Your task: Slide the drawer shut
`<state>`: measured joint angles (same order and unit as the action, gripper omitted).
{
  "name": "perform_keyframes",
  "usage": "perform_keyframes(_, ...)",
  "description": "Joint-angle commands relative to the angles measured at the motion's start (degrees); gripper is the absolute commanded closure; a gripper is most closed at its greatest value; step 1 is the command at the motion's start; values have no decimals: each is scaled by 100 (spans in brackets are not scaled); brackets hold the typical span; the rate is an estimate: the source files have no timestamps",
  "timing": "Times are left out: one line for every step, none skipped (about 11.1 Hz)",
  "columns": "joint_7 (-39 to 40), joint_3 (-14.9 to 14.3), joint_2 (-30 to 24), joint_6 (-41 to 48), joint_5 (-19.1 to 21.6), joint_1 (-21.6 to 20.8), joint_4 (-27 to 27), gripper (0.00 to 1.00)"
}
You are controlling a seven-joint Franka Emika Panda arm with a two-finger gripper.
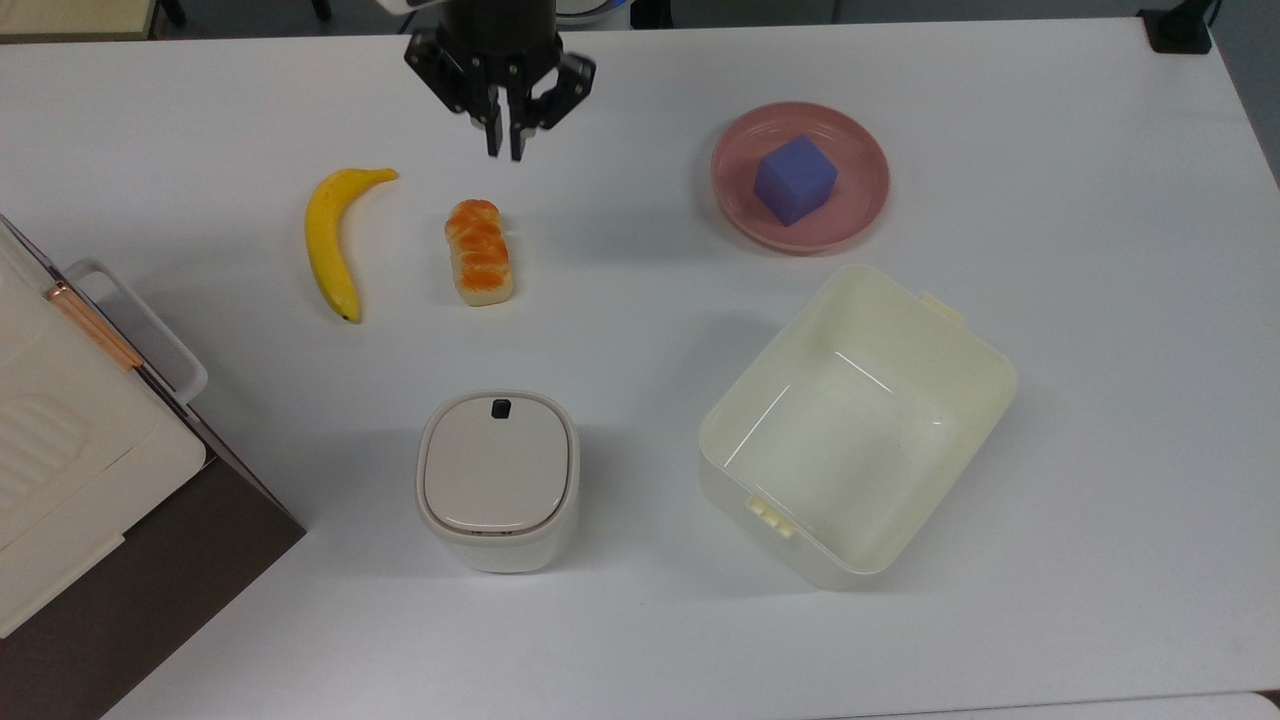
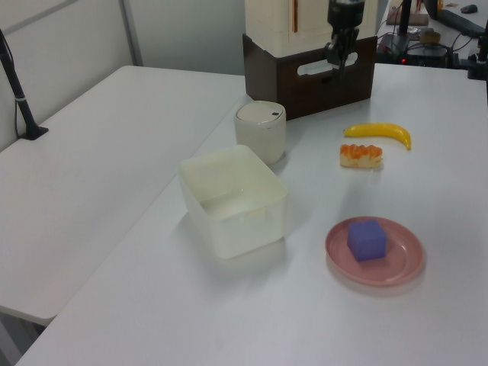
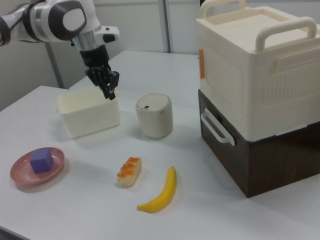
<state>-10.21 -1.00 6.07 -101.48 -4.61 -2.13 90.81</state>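
Empty, pinched-together end effector (image 1: 505, 150) hangs above bread (image 1: 479, 251), well apart from drawer (image 3: 220, 131).

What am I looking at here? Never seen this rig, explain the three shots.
One robot arm ending in a black two-finger gripper, fingers nearly together, holding nothing, seen from overhead and two sides. On the white table: a yellow banana, an orange-glazed bread roll, a purple cube on a pink round plate, an empty cream plastic tub, and a white lidded bin. The dark brown cabinet under a cream box has its drawer with a white loop handle pushed in flush.
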Motion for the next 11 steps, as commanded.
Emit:
perform_keyframes(704, -146, -255, 225, 145, -95, 192, 7)
perform_keyframes(704, -120, -255, 225, 110, -104, 192, 0)
perform_keyframes(704, -102, -255, 225, 101, -104, 192, 0)
perform_keyframes(704, -94, -255, 225, 109, -104, 192, 0)
perform_keyframes(670, -93, -264, 234, 127, -112, 201, 0)
perform_keyframes(643, -93, -264, 234, 171, -104, 209, 0)
perform_keyframes(625, -93, -264, 243, 180, -112, 218, 0)
perform_keyframes(695, -102, -264, 339, 180, -95, 201, 0)
perform_keyframes(704, -128, -264, 348, 180, -95, 183, 0)
perform_keyframes(704, -129, -282, 366, 180, -95, 174, 0)
perform_keyframes(696, -120, -282, 462, 180, -104, 174, 0)
